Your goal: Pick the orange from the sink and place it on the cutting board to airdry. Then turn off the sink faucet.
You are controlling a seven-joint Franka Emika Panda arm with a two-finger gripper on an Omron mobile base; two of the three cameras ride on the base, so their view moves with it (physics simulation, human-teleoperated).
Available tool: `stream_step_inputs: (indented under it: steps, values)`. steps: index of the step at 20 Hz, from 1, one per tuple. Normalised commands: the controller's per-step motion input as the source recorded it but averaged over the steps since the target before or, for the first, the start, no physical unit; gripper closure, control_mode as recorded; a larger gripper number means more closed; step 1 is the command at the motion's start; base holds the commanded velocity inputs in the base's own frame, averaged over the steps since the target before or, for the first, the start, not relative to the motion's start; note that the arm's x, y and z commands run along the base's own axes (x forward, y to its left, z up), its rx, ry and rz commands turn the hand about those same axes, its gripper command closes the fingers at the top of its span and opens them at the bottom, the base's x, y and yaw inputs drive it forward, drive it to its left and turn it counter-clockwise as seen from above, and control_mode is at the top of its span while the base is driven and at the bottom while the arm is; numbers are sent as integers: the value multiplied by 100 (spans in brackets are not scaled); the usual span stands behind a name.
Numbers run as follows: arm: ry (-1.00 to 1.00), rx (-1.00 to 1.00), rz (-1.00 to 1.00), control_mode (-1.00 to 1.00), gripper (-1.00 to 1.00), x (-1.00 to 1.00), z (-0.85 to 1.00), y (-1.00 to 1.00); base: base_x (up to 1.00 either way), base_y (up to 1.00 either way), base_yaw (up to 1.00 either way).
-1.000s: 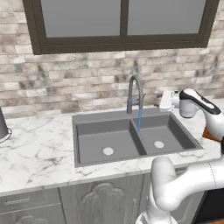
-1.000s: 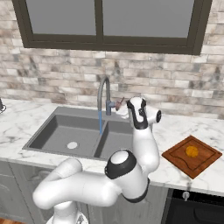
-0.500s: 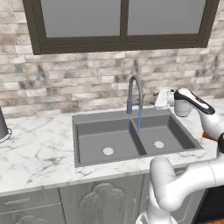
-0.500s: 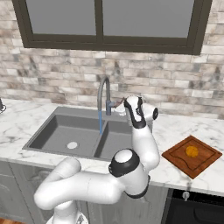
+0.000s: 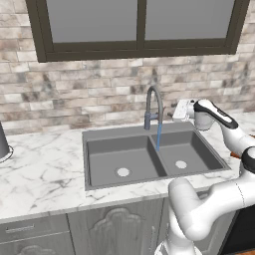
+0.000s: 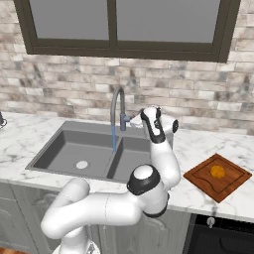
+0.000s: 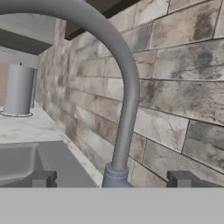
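The orange (image 6: 217, 171) lies on the reddish-brown cutting board (image 6: 233, 174), on the counter right of the sink (image 6: 59, 149). The sink faucet (image 6: 117, 106) stands behind the divider, and a blue stream of water (image 6: 113, 140) falls from its spout into the sink (image 5: 107, 159). My gripper (image 5: 181, 110) hangs just right of the faucet (image 5: 154, 105), at about the height of its base, and points toward it. In the hand view the faucet (image 7: 125, 92) rises close ahead, its base between the two fingertips (image 7: 43, 179) of the open gripper (image 7: 113, 179), which holds nothing.
A brick wall with a dark-framed window runs right behind the faucet. A grey cylindrical vessel (image 5: 2, 143) stands on the marble counter far left of the sink, also seen at the far end as the same vessel (image 7: 18, 89). The arm's own elbow (image 6: 144, 181) stands in front of the sink's right basin.
The hand has shifted only slightly along the back wall, staying close beside the faucet. Water keeps running; the orange stays on the board.
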Motion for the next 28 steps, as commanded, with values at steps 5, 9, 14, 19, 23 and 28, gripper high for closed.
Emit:
stream_step_inputs:
  steps: [5,9,14,19,23,28]
  values:
    - [1,2,1,-100,-100,29,-5,0,0,0,0]
    - [2,3,2,-100,-100,23,-8,0,0,0,0]
    - [1,3,3,-100,-100,16,-9,-8,0,0,0]
    - [1,3,3,-100,-100,14,-9,-10,0,0,0]
    - [2,2,3,-100,-100,17,-10,-3,0,0,0]
    - [2,2,3,-100,-100,21,-11,0,0,0,0]
